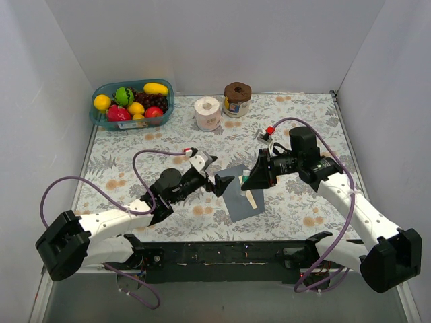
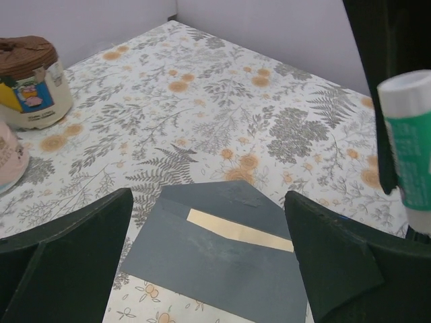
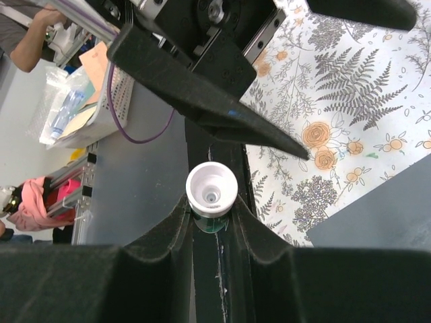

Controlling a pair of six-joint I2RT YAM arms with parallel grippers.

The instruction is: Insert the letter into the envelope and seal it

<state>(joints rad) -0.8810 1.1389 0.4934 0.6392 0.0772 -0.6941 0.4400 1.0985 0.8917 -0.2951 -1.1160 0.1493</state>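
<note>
The dark grey envelope (image 1: 239, 197) (image 2: 222, 262) lies flat on the floral table with its pointed flap open. A cream strip of the letter (image 2: 239, 231) (image 1: 252, 199) shows in its mouth; the rest of the letter is hidden inside. My left gripper (image 1: 217, 173) (image 2: 209, 202) hovers just left of the envelope, open and empty. To the envelope's right, my right gripper (image 1: 259, 173) (image 3: 211, 207) is shut on a green glue stick (image 3: 211, 190) (image 2: 408, 145) with a white end, held above the envelope's right edge (image 3: 387, 215).
A teal basket (image 1: 99, 120) of toy fruit stands at the back left. A paper roll (image 1: 207, 113) (image 2: 7, 155) and a brown-lidded jar (image 1: 237, 99) (image 2: 27, 81) stand at the back middle. White walls enclose the table on three sides.
</note>
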